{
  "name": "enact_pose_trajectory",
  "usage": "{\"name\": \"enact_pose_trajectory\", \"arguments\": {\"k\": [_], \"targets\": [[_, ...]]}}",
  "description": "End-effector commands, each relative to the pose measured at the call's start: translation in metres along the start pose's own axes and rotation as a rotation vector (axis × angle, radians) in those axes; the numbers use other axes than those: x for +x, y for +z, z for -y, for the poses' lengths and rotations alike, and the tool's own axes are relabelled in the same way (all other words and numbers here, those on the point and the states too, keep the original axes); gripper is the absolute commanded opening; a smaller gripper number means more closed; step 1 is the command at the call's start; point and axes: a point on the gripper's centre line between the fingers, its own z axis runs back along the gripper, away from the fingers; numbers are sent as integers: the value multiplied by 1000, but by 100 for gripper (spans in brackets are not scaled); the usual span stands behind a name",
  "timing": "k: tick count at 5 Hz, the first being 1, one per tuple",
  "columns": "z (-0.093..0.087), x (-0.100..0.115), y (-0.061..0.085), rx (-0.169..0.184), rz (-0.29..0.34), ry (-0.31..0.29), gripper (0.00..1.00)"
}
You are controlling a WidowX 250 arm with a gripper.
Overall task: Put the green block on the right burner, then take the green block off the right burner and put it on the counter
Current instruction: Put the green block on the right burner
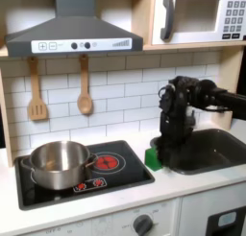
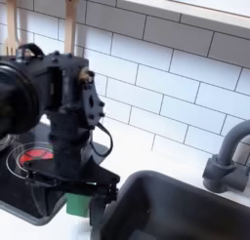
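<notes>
Though the arm stood low beside it, the green block (image 1: 152, 158) rested on the table (image 1: 144, 187), between the stove panel (image 1: 82, 173) and the sink (image 1: 207, 149), just left of the fingers (image 1: 159, 152) in the first exterior view. Fingers: spread, not clamped on the block. Right burner (image 1: 106, 162): bare, to the fingers' left in the first exterior view. Steel pot (image 1: 58, 163): further left. Judgement: block off the burner, on the table; the task looked finished or nearly so.
</notes>
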Motion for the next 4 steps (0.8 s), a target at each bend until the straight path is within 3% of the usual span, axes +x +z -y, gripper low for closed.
{"name": "enact_pose_trajectory", "arguments": {"k": [1, 4], "targets": [[2, 19, -9, 9, 4, -17, 100], [-3, 38, -13, 33, 32, -51, 100]]}}
